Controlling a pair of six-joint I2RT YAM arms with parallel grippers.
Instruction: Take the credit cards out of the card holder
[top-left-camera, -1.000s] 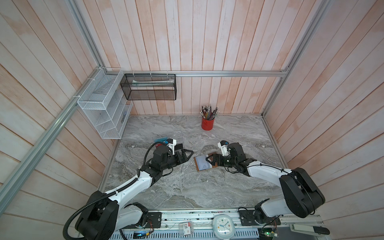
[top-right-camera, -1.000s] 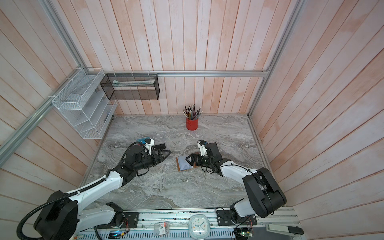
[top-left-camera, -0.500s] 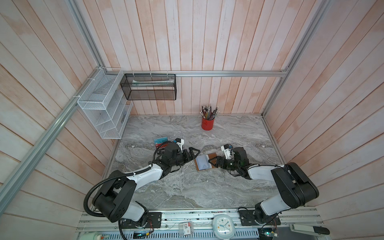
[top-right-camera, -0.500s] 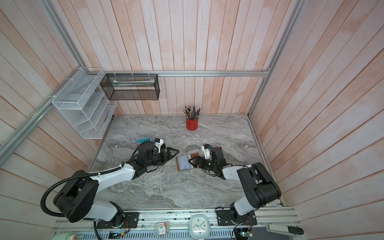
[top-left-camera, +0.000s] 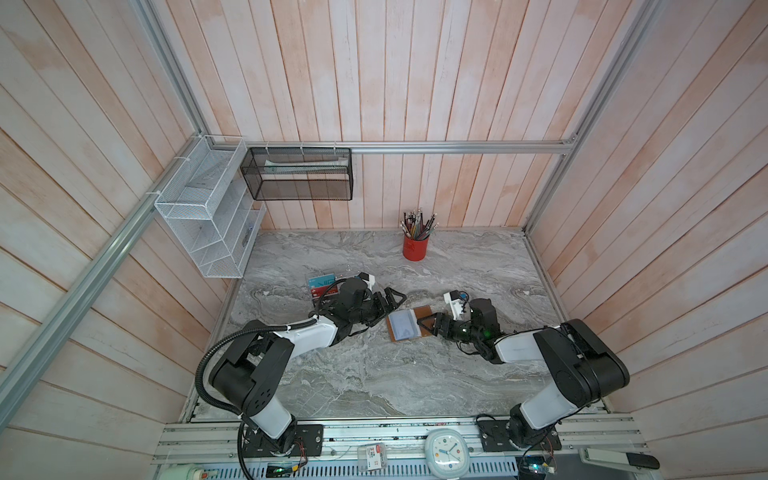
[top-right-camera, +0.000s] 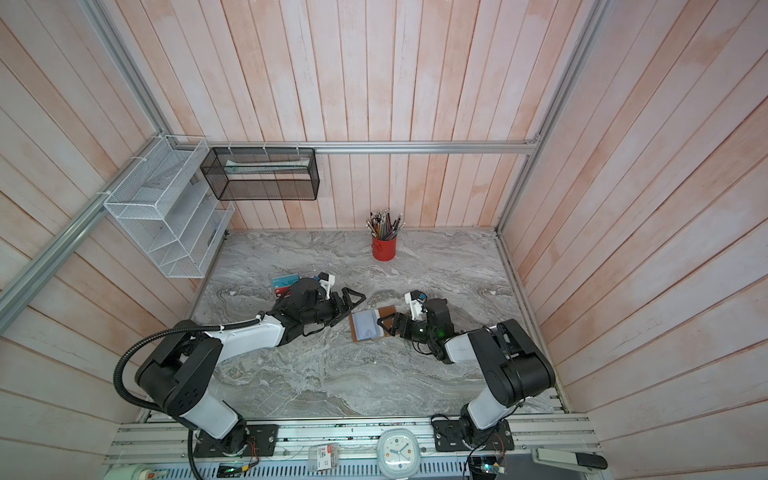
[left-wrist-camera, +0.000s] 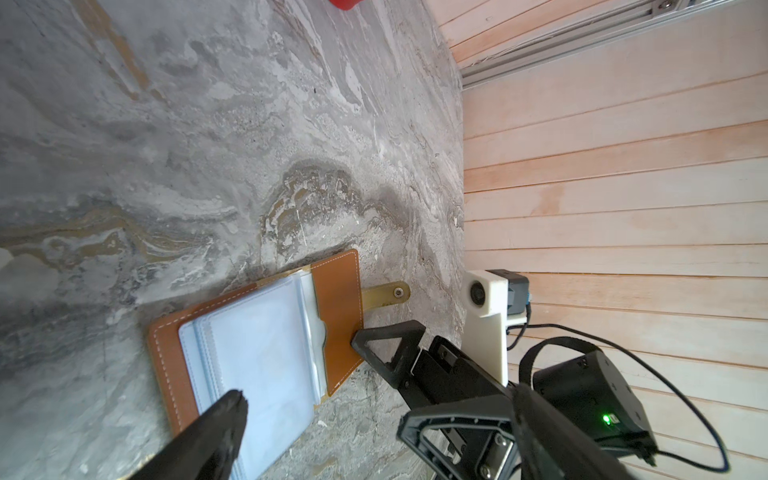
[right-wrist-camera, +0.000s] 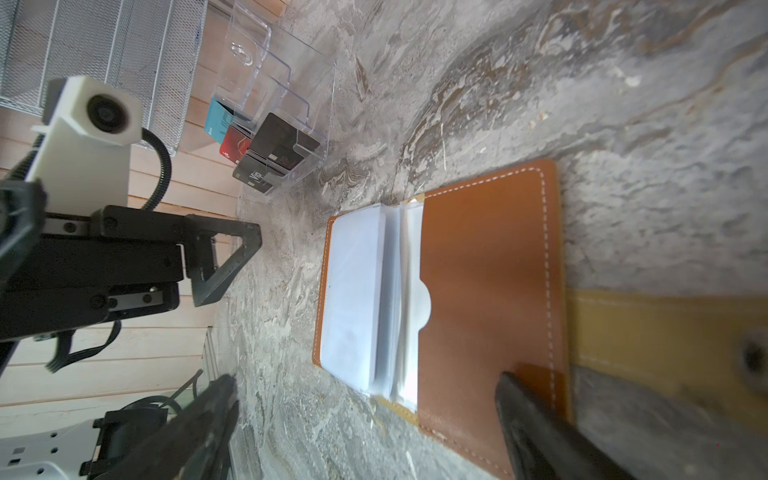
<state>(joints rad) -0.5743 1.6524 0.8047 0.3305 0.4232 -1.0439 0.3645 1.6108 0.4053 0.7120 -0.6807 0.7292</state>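
On the tabletop (top-left-camera: 374, 374) the card holder (top-left-camera: 409, 325) lies open and flat, the right hand (top-left-camera: 427, 325) spread with one finger (right-wrist-camera: 528, 415) at its leather flap (right-wrist-camera: 490, 270), pinning it open I'd say, the left hand (top-left-camera: 390, 306) spread just beside the pale sleeves (left-wrist-camera: 257, 353), no credit cards showing, clear rack (top-left-camera: 347, 275) and pencil cup (top-left-camera: 414, 248) beyond.

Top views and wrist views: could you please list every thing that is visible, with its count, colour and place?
card holder: 1, tan-brown, open flat mid-table, pale sleeves showing
rack: 1, clear, on table behind left arm
cards: several, teal, red, black, in rack
cup: 1, red, table back, holding pencils
mesh shelf: 1, white, left wall
mesh basket: 1, black, back rail
clock: 1, white, front rail
table: 1, grey marble
left tool: 1, black, open, left of holder
right tool: 1, black, open, finger at holder's brown flap
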